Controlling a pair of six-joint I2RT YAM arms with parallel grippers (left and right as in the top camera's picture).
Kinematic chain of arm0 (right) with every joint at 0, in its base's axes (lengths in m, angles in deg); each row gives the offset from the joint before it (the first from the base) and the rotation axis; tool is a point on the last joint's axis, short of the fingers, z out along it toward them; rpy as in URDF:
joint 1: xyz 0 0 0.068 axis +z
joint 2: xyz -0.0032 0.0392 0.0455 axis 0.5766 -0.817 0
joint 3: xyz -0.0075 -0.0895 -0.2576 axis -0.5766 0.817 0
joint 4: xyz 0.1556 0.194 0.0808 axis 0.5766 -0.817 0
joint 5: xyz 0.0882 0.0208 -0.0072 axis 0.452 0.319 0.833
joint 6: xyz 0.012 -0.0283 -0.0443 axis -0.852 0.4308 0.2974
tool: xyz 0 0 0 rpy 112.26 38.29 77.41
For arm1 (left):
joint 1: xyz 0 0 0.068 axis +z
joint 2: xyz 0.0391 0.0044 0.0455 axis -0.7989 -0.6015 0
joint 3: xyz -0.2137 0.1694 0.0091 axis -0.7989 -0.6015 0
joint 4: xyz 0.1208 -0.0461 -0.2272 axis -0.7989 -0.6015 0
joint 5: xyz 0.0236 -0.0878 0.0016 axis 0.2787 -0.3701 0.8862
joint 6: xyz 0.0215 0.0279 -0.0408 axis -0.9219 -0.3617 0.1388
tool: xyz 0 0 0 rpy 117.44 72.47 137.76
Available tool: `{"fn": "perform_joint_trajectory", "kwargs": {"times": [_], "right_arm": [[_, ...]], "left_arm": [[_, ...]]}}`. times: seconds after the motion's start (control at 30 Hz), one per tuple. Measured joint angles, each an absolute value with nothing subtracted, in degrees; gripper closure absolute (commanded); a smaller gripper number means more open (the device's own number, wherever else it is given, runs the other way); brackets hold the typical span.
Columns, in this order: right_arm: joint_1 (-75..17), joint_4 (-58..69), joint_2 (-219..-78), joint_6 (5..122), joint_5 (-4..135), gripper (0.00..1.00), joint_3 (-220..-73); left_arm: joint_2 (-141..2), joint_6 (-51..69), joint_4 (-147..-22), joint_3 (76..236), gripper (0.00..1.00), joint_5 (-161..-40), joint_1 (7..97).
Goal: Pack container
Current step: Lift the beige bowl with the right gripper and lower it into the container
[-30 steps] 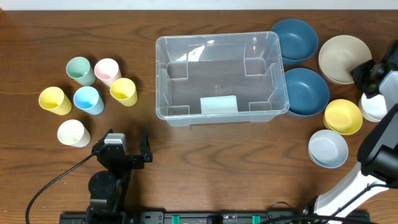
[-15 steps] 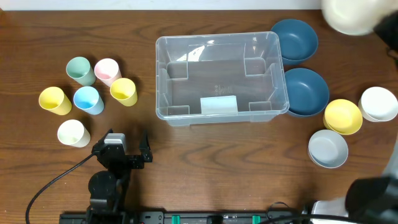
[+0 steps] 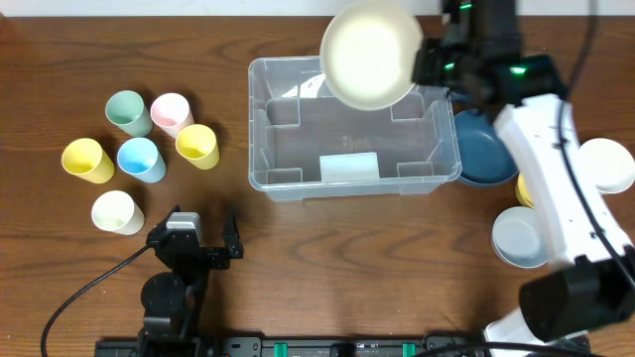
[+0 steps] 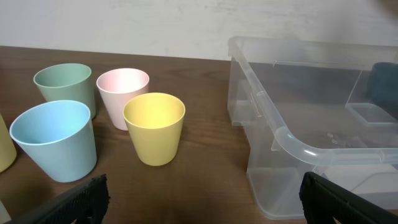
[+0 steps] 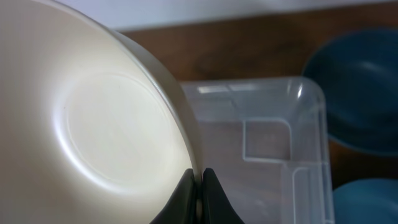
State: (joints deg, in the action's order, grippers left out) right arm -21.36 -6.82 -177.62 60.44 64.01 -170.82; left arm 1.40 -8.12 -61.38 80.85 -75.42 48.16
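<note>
The container (image 3: 260, 149) is a large clear bin in the middle of the table, empty apart from a pale label. My right gripper (image 3: 423, 61) is shut on the rim of a cream bowl (image 3: 369, 55) and holds it in the air over the bin's far edge. In the right wrist view the gripper (image 5: 200, 186) pinches the cream bowl (image 5: 93, 137) above the container's (image 5: 311, 93) corner. My left gripper (image 3: 193, 226) rests open near the front left. In its own view the left gripper (image 4: 205, 205) has bare table between its fingers and the container (image 4: 292, 140) to the right.
Several pastel cups stand left of the bin, among them green (image 3: 127, 111), pink (image 3: 171, 112) and yellow (image 3: 197, 145). Right of the bin are a blue bowl (image 3: 486, 159), a white bowl (image 3: 605, 164) and a pale blue bowl (image 3: 518, 238), partly under the right arm.
The right arm has lifted the cream bowl from the far right of the table and swung it left to above the container's far edge. The left arm has not moved.
</note>
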Motion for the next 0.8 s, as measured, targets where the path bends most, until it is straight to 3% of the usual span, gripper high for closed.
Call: {"fn": "perform_joint_trajectory", "kwargs": {"times": [0.33,0.8], "right_arm": [[-19.7,-9.0,-186.3,61.5,52.3,0.99,-170.7],[-19.7,-8.5,-193.4,62.1,46.1,0.99,-170.6]], "left_arm": [[1.4,-8.1,-61.4,80.9,0.02,-75.4,48.2],[1.4,-8.1,-61.4,80.9,0.02,-75.4,48.2]]}}
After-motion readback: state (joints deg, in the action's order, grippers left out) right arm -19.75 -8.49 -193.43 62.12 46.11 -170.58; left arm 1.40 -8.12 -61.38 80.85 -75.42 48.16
